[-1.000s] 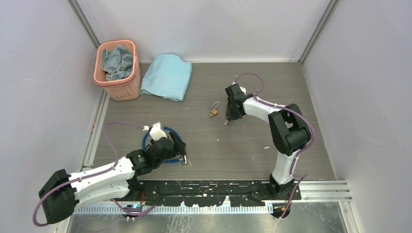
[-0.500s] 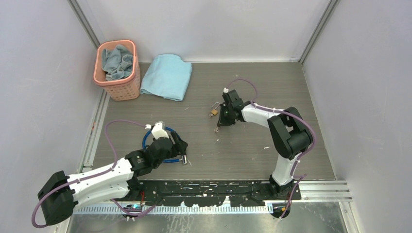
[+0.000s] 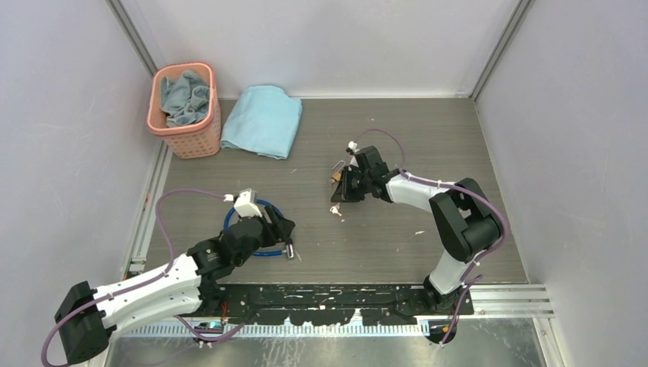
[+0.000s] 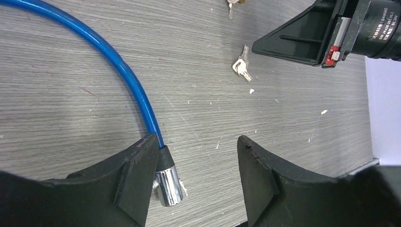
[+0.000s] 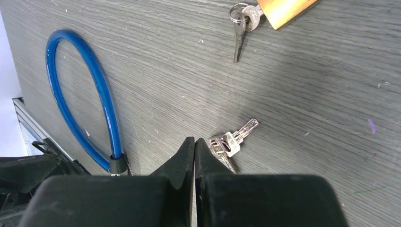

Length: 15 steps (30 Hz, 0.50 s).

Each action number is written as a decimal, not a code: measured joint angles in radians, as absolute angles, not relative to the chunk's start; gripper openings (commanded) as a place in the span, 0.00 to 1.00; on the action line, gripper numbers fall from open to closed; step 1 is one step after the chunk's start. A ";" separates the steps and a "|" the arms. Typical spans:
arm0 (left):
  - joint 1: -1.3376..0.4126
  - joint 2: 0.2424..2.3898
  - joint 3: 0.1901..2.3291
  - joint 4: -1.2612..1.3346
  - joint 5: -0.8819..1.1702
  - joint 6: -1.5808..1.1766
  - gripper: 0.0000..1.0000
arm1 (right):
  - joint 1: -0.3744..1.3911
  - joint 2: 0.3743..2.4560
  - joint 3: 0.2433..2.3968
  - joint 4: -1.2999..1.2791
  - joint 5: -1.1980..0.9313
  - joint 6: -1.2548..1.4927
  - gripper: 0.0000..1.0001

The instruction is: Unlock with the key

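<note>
key | right wrist: beside clenched right fingers | left wrist: left fingers spread by cable end

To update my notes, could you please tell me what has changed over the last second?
The right gripper, jaws shut, slid left and toward the near edge, past the padlock; the loose keys shifted along just beside its tips. The left gripper rose a little; the blue cable and padlock stayed put.

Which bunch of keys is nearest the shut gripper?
The loose bunch beside the right gripper; the other keys lie farther off, at the brass padlock.
</note>
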State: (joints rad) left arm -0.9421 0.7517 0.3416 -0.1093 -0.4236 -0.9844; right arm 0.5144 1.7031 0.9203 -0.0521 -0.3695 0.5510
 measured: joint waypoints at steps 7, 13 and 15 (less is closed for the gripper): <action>-0.942 0.720 0.342 -0.114 -0.422 -0.971 0.64 | 0.528 1.678 0.952 -0.173 -0.239 0.556 0.39; -0.939 0.764 0.356 -0.131 -0.422 -0.929 0.65 | 0.588 1.675 1.015 -0.345 -0.019 0.596 0.68; -0.935 0.806 0.380 -0.148 -0.422 -0.913 0.64 | 0.618 1.675 1.030 -0.391 0.033 0.625 0.70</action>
